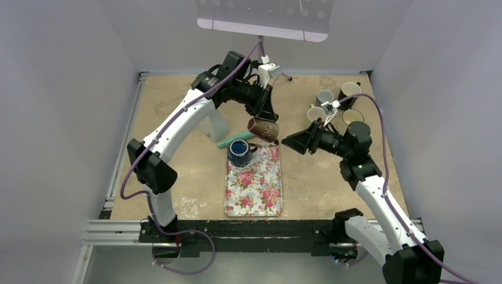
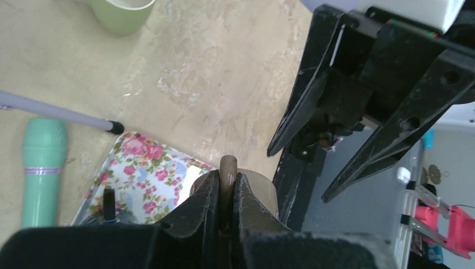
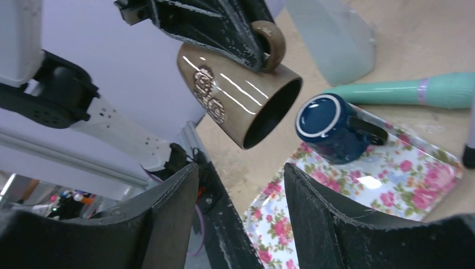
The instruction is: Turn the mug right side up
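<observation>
A brown mug (image 1: 263,129) with a pale pattern hangs on its side above the table, just beyond the far end of the floral tray (image 1: 254,198). Its mouth points right, toward my right gripper. My left gripper (image 1: 268,118) is shut on the mug's handle (image 2: 228,166), which shows pinched between the fingers in the left wrist view. The right wrist view shows the mug (image 3: 235,98) ahead, mouth tilted down. My right gripper (image 1: 291,142) is open and empty, a short way right of the mug, jaws wide (image 3: 241,174).
A dark blue mug (image 1: 240,151) stands on the tray's far end (image 3: 330,129). A teal handled tool (image 1: 227,142) lies beside it. A translucent container (image 1: 214,125) stands to the left. Several mugs (image 1: 331,103) cluster at the back right.
</observation>
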`<state>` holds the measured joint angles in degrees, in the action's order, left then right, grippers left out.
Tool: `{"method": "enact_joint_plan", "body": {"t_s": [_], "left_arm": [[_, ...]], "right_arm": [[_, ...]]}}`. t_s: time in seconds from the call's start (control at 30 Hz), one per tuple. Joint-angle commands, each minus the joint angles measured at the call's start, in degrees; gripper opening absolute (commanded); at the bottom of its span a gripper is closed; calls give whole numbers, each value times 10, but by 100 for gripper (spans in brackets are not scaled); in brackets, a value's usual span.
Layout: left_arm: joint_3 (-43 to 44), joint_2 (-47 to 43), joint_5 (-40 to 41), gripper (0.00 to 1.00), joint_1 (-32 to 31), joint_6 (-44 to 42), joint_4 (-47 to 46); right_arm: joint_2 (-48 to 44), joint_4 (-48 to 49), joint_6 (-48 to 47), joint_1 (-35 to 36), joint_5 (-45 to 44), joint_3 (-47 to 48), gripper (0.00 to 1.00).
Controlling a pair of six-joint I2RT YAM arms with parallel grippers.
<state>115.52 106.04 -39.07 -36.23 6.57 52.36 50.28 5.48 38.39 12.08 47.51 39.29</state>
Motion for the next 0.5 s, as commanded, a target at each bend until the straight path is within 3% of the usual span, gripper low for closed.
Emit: {"method": "enact_joint_plan", "body": {"t_s": [0.0, 0.17, 0.3, 0.37, 0.47], "left_arm": [[15, -39, -75, 0, 2, 91, -84], [10, -42, -98, 0, 1, 117, -106], [-44, -59, -117, 0, 0, 148, -147], [-53, -63, -130, 0, -3, 165, -166], [-57, -67, -134, 0, -7, 164, -167]], "right_arm": [[-20, 218, 128, 33, -27, -34, 61], [14, 320, 190, 80, -51, -53, 60], [57, 388, 223, 114, -59, -36, 57], [82, 420, 239, 130, -64, -17, 48], [106, 467, 268, 132, -62, 0, 18]]}}
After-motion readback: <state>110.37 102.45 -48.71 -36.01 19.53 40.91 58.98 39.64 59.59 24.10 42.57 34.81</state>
